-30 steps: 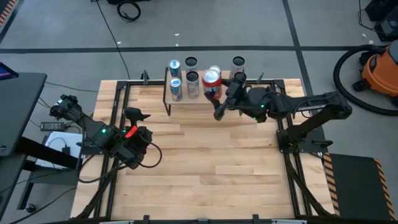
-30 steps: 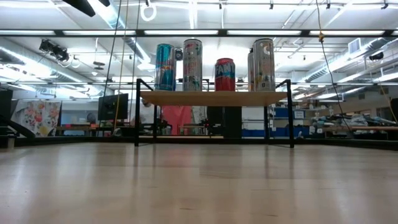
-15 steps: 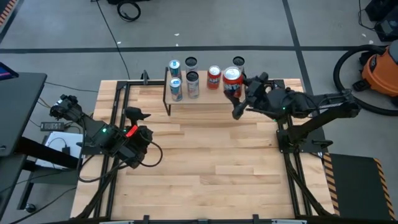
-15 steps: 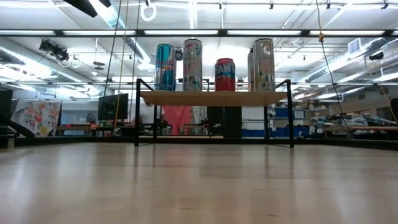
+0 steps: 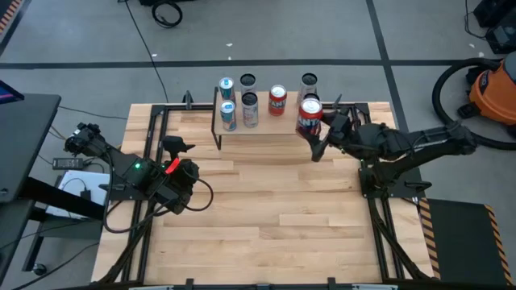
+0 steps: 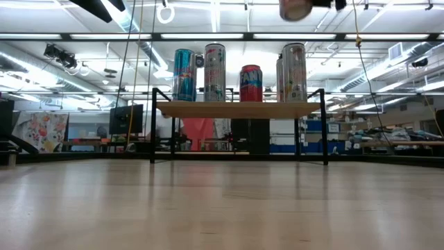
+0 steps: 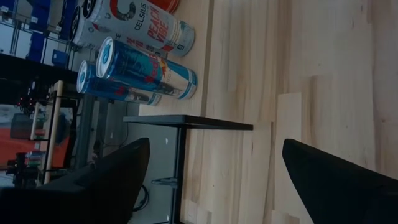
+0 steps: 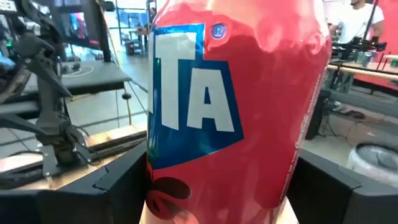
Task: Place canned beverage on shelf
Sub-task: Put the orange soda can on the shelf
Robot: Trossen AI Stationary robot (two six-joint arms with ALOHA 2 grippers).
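A red can (image 5: 310, 113) hangs upright in the air just off the shelf's right end, with my right gripper (image 5: 316, 126) shut on it. Only its bottom (image 6: 296, 8) shows at the top of the low view. The shelf (image 5: 267, 122), a light-wood board (image 6: 239, 109) on black legs, stands at the table's far edge. It carries several upright cans, among them a blue one (image 6: 183, 75) and a red one (image 6: 250, 83). Over the table's left part my left gripper (image 5: 179, 147) waits, open and holding nothing. My right gripper pinches the red can's side wall (image 8: 230, 124) between its two fingers (image 8: 106, 186), one on each side. The fingers come level from the table's right side. The can stands upright in the hold, lifted clear of shelf and table.
The left wrist view shows the shelf's left-hand cans (image 7: 146, 68) and one of its black legs (image 7: 186, 121). Bare wooden tabletop (image 5: 274, 209) lies in front of the shelf. An orange vacuum (image 5: 492, 89) stands on the floor beyond the table's right edge.
My right gripper has carried the red can from above the shelf's middle toward the table's right edge and a little toward the near edge, sinking somewhat. The can's bottom has come into the top of the low view. The can has stayed upright.
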